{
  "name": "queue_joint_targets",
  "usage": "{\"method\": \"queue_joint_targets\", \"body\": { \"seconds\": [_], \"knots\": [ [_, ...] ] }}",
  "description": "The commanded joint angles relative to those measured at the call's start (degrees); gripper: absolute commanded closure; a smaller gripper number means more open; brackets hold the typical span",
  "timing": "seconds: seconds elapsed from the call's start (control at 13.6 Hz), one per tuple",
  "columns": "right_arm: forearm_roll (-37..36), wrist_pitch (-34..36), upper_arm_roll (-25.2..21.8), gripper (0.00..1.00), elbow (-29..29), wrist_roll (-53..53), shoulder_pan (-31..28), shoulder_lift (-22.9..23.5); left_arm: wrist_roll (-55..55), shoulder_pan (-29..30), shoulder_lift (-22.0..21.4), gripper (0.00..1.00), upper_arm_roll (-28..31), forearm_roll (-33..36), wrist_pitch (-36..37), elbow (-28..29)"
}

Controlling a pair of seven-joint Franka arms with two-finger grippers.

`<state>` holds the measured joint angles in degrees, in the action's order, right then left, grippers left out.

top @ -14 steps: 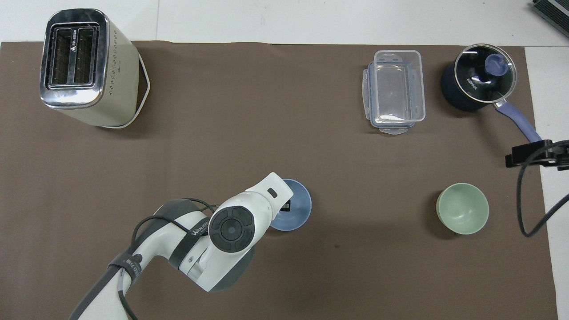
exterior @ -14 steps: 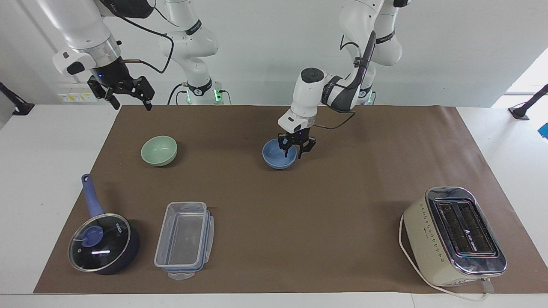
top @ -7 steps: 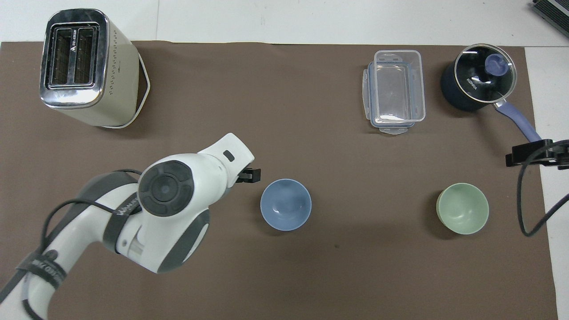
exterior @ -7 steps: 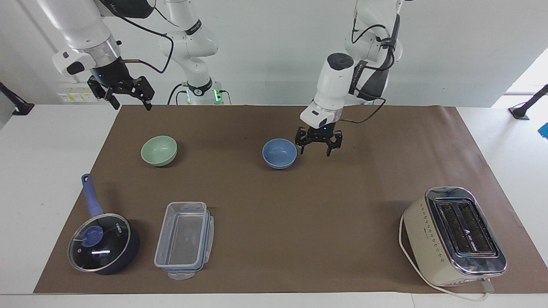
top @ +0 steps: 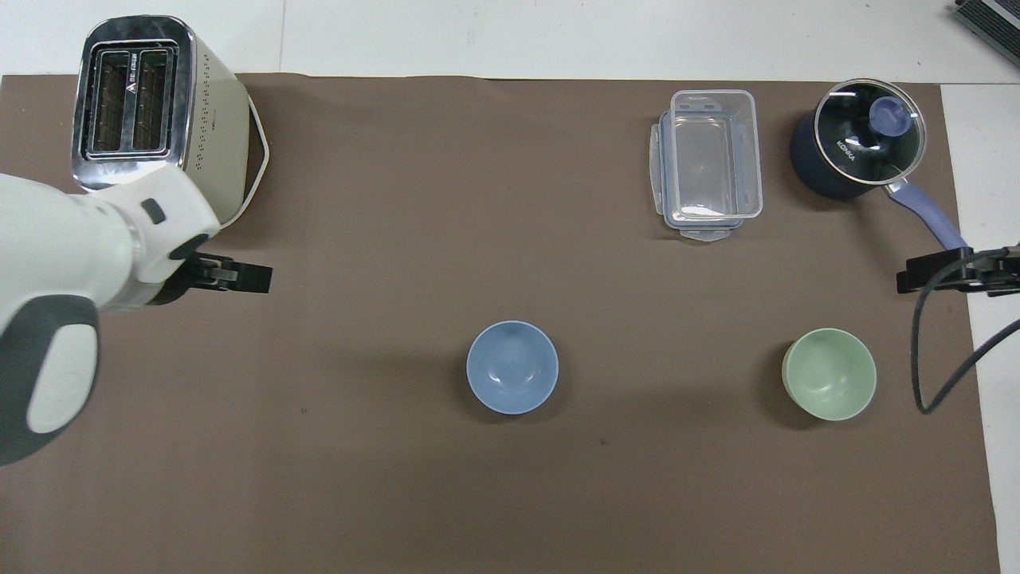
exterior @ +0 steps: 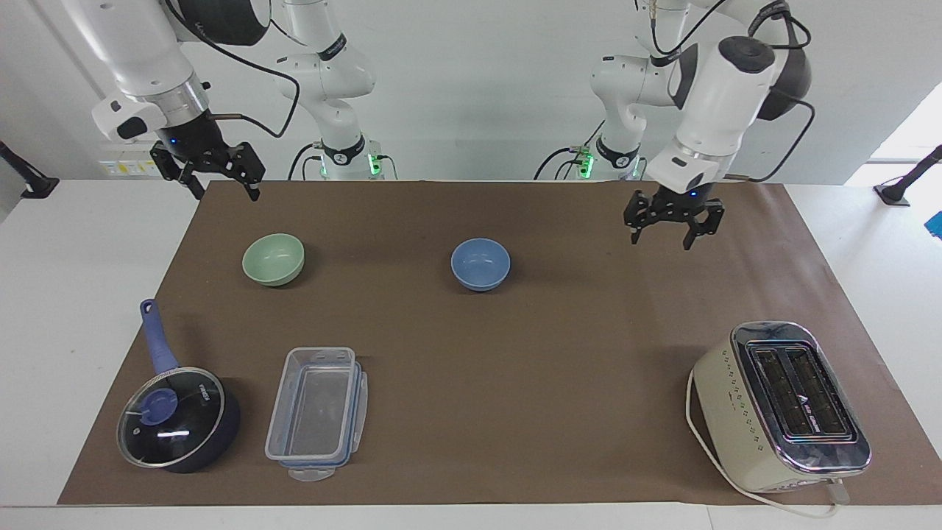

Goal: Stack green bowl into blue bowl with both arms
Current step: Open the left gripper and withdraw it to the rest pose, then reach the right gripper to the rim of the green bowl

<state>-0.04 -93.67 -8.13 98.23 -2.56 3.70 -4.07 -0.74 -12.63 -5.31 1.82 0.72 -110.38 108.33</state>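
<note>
The pale green bowl (exterior: 273, 258) (top: 829, 373) stands upright on the brown mat toward the right arm's end. The blue bowl (exterior: 480, 263) (top: 511, 367) stands upright near the mat's middle, apart from the green one and with nothing in it. My left gripper (exterior: 664, 234) (top: 239, 277) hangs open and empty over bare mat toward the left arm's end, well away from the blue bowl. My right gripper (exterior: 221, 185) (top: 948, 275) hangs open and empty over the mat's edge at the right arm's end, and that arm is starting to move.
A cream toaster (exterior: 780, 405) (top: 151, 119) stands at the left arm's end, farther from the robots than the bowls. A clear lidded container (exterior: 316, 412) (top: 709, 163) and a dark blue saucepan (exterior: 176, 419) (top: 857, 147) with a glass lid stand farther out than the green bowl.
My left gripper opened off the blue bowl's rim, rose and swung away toward the left arm's end of the table. The blue bowl stayed in place. The right arm barely moved.
</note>
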Motion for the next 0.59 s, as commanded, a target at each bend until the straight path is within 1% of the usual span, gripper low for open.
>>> {"method": "queue_joint_targets", "body": {
  "seconds": [0.0, 0.15, 0.22, 0.44, 0.52],
  "knots": [
    [-0.9, -5.5, -0.2, 0.00, 7.0, -6.4, -2.1, -0.8, -2.6, 4.9, 1.5, 0.00, -0.8, 0.2, 5.9, -7.4],
    [-0.8, -9.1, -0.2, 0.00, 10.9, -9.9, -3.7, -0.9, -6.3, 6.7, 1.8, 0.00, -0.7, 0.1, 8.7, -11.2],
    [-0.8, -10.8, -0.2, 0.00, 12.8, -11.6, -4.6, -0.9, -6.5, 7.6, 2.7, 0.00, -0.7, 0.1, 10.3, -13.8],
    [-0.8, -17.7, -0.2, 0.00, 20.0, -17.4, -7.0, -0.9, -6.6, 8.8, 7.1, 0.00, -0.7, 0.0, 18.2, -23.4],
    [-0.8, -20.6, -0.1, 0.00, 22.5, -19.0, -8.1, -0.7, -6.6, 8.8, 7.7, 0.00, -0.6, -0.5, 19.8, -25.3]
  ]
}}
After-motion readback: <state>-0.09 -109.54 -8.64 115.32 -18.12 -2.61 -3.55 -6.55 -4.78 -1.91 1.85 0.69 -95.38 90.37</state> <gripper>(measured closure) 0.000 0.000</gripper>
